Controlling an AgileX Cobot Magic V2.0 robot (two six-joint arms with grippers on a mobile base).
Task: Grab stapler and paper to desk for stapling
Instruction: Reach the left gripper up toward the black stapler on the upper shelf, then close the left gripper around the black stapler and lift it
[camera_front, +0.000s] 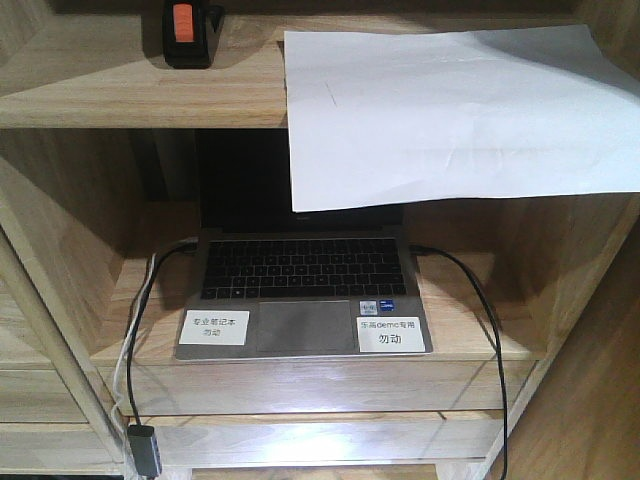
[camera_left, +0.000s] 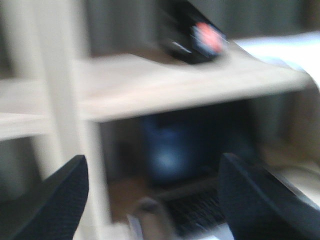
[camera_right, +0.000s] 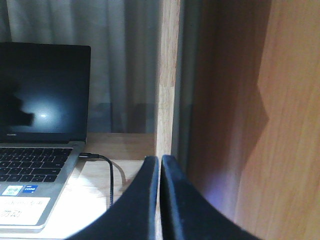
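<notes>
Two task items, both on the upper shelf (camera_front: 130, 95), neither on the table, which no view shows.

Stapler (camera_front: 190, 35) sits toward the shelf's back-left, orange-red patch facing the front camera, well apart from the paper (camera_front: 450, 110). My read: easy solo pick, nothing crowding it.

Paper covers the right part of the same shelf and droops over the front edge, hiding the top of the laptop (camera_front: 305, 290) screen below. Only the rear part is supported, so the overhang looks like a free edge to pinch. It will probably flop and slide if pulled fast.

Lower shelf (camera_front: 455, 345): laptop open, keyboard toward the front edge, two white labels (camera_front: 213, 328) on the palm rest, cables (camera_front: 480, 310) looping off both sides. Not task items, but they sit right under the reach path.

Left jaws: spread wide, nothing between them, aimed at the shelf front with the stapler above and right of centre. View is blurred, so no fine detail. Looks like an approach to the stapler. They would need to come up to shelf level first.

Right jaws: pressed together, empty, low at the right end of the lower shelf beside the upright (camera_right: 167, 75), laptop to their left. Looks parked clear of the left arm. They must open before any paper grab.
</notes>
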